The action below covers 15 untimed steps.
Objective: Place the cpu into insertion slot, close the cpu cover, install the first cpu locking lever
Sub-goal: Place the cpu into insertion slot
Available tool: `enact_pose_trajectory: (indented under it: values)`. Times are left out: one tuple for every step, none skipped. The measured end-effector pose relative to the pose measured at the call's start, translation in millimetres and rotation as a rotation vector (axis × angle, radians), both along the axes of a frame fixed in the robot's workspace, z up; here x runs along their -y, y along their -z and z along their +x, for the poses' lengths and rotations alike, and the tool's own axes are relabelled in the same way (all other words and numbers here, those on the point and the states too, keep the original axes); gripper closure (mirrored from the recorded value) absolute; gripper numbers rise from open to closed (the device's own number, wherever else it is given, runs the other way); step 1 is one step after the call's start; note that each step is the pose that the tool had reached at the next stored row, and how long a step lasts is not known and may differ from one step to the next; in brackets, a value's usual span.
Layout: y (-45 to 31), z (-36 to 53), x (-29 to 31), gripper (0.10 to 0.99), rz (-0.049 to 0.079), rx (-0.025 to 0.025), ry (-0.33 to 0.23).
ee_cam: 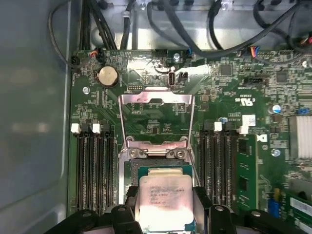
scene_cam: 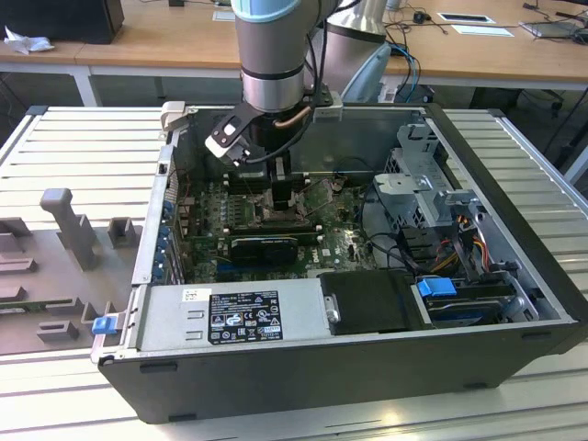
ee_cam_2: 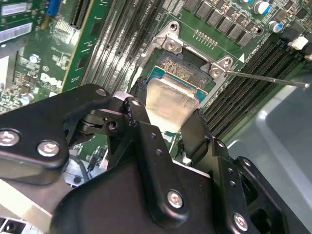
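My gripper (scene_cam: 280, 188) reaches down into the open computer case over the motherboard. In both wrist views its black fingers (ee_cam_2: 195, 129) sit against two opposite sides of the cpu (ee_cam_2: 168, 102), a flat square chip with a silver top and green rim. The gripper (ee_cam_2: 168, 105) (ee_cam: 165, 200) is shut on the cpu (ee_cam: 163, 197), which sits right over the insertion slot (ee_cam_2: 183, 66). Part of the slot's metal frame (ee_cam: 153, 153) shows beyond the chip. The cpu cover (ee_cam: 136, 97) stands swung open behind the slot. A thin locking lever rod (ee_cam_2: 268, 79) sticks out sideways from the socket corner.
Long black memory slots (ee_cam: 92, 170) (ee_cam: 219, 165) flank the socket. In the exterior view a black graphics card (scene_cam: 262, 246) lies in front of the gripper, with a power supply (scene_cam: 230, 317) nearer and a drive cage (scene_cam: 432, 193) with cables at the exterior view's right.
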<state>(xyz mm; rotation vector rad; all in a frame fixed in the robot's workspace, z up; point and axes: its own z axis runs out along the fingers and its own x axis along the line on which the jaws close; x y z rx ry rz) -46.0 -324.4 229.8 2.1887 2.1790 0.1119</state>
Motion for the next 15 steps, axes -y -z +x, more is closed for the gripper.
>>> enact_pose_trajectory:
  values:
    - [2.6, -0.2, -0.4, 0.561, 0.0, -0.0001, 0.0]
    - [4.5, -0.7, -0.5, 0.561, 0.0, -0.0001, 0.001]
    - [7.5, -0.8, -0.5, 0.561, -0.001, -0.0001, 0.003]
    - [9.1, -0.8, -0.5, 0.561, -0.002, 0.0, 0.003]
    - [10.6, -0.8, -0.6, 0.561, -0.003, 0.0, 0.004]
    - [11.7, -0.9, -1.2, 0.561, -0.004, 0.0, 0.004]
    - [12.0, -0.8, -1.9, 0.561, -0.004, 0.0, 0.004]
    - [12.0, -0.8, -2.2, 0.561, -0.004, 0.0, 0.004]
    - [12.0, -0.8, -2.3, 0.561, -0.004, 0.0, 0.004]
    - [12.0, -0.8, -2.4, 0.561, -0.004, 0.0, 0.004]
    - [12.0, -0.8, -2.4, 0.561, -0.004, 0.0001, 0.004]
    - [12.0, -0.8, -2.4, 0.561, -0.004, 0.0, 0.004]
    - [12.0, -0.9, -2.5, 0.561, -0.004, 0.0, 0.004]
    - [12.3, -0.8, -2.6, 0.561, -0.004, 0.0001, 0.004]
    - [12.8, -0.8, -2.9, 0.561, -0.004, 0.0001, 0.004]
